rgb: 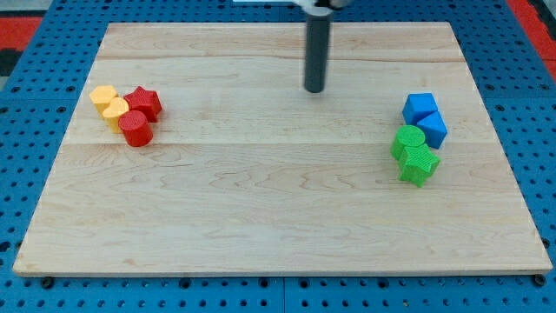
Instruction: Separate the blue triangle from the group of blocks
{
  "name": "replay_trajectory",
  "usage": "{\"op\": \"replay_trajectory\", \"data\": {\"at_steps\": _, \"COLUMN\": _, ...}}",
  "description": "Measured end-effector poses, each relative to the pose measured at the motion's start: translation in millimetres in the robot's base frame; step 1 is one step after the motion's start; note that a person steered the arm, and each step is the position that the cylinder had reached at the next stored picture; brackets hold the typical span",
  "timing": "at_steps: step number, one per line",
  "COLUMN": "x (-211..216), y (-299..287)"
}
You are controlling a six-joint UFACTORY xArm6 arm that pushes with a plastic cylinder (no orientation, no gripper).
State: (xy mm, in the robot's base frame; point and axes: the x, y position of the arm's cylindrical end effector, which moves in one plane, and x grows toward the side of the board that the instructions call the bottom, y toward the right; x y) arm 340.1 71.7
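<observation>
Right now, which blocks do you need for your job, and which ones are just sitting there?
For the job:
- my tip, near the view's top, touching no block
- blue triangle
- its group at the view's right: blue cube, green cylinder, green star

Just sitting there, at the view's left:
- two yellow blocks
- red star
- red cylinder

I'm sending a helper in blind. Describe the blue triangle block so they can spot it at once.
Start at the wooden board and go to the cluster of four blocks near the view's right edge. The two blue blocks sit above the two green ones. The blue triangle is the lower blue one, touching the green pair, just below the blue cube; my tip is far off, towards the view's top centre.
</observation>
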Motion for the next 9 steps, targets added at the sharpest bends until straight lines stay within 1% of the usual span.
{"op": "replay_trajectory", "data": {"at_steps": 2, "x": 0.1, "y": 110.0}}
{"op": "replay_trajectory", "data": {"at_steps": 3, "x": 19.7, "y": 153.6}}
{"op": "replay_trajectory", "data": {"at_steps": 4, "x": 60.0, "y": 170.4}}
{"op": "replay_trajectory", "data": {"at_steps": 5, "x": 79.9, "y": 168.9}}
{"op": "replay_trajectory", "data": {"at_steps": 6, "x": 93.2, "y": 150.0}}
{"op": "replay_trajectory", "data": {"at_steps": 7, "x": 96.3, "y": 102.7}}
{"op": "replay_trajectory", "data": {"at_steps": 8, "x": 93.5, "y": 57.5}}
{"op": "replay_trajectory", "data": {"at_steps": 9, "x": 70.6, "y": 51.8}}
